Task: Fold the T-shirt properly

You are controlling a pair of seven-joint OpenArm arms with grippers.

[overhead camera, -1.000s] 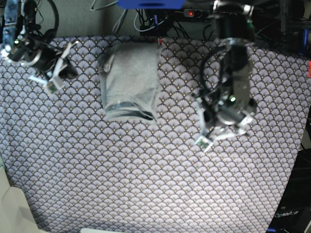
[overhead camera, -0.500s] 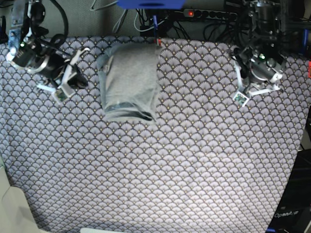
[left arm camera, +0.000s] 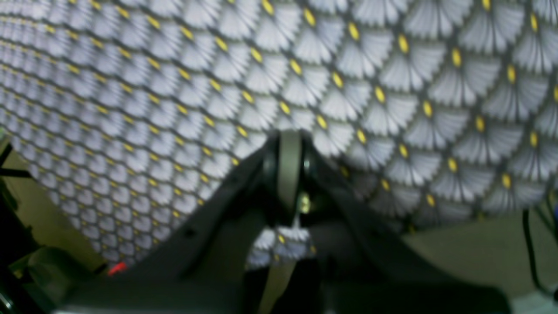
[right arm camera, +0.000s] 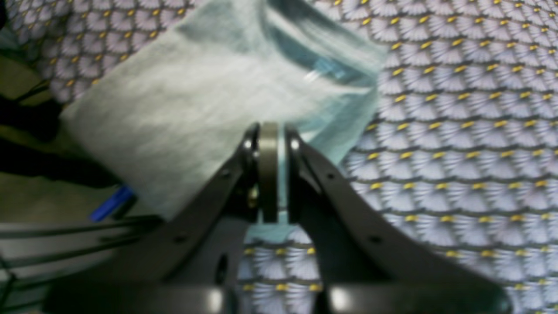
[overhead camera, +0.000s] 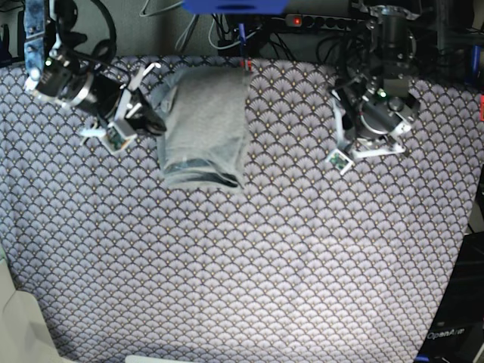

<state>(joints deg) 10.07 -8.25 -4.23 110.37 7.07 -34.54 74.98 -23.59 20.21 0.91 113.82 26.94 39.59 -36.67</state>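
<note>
The T-shirt point(overhead camera: 206, 121) lies folded into a narrow grey rectangle at the back middle of the tablecloth point(overhead camera: 242, 265). In the base view my right gripper point(overhead camera: 151, 122) is at the shirt's left edge. The right wrist view shows this gripper point(right arm camera: 269, 131) shut, its tips over the T-shirt's point(right arm camera: 192, 100) edge, with no fabric visibly pinched. My left arm point(overhead camera: 374, 113) hovers over bare cloth well to the right of the shirt. In the left wrist view my left gripper point(left arm camera: 288, 141) is shut with nothing in it, above the patterned cloth.
The purple fan-patterned tablecloth point(left arm camera: 392, 87) covers the whole table. Cables and a power strip point(overhead camera: 318, 21) run along the back edge behind the shirt. A pale object point(overhead camera: 19, 325) sits at the front left corner.
My right gripper has moved rightward up to the shirt's left edge. My left arm swung from the middle right to the back right, then came slightly left. The shirt has not moved.
</note>
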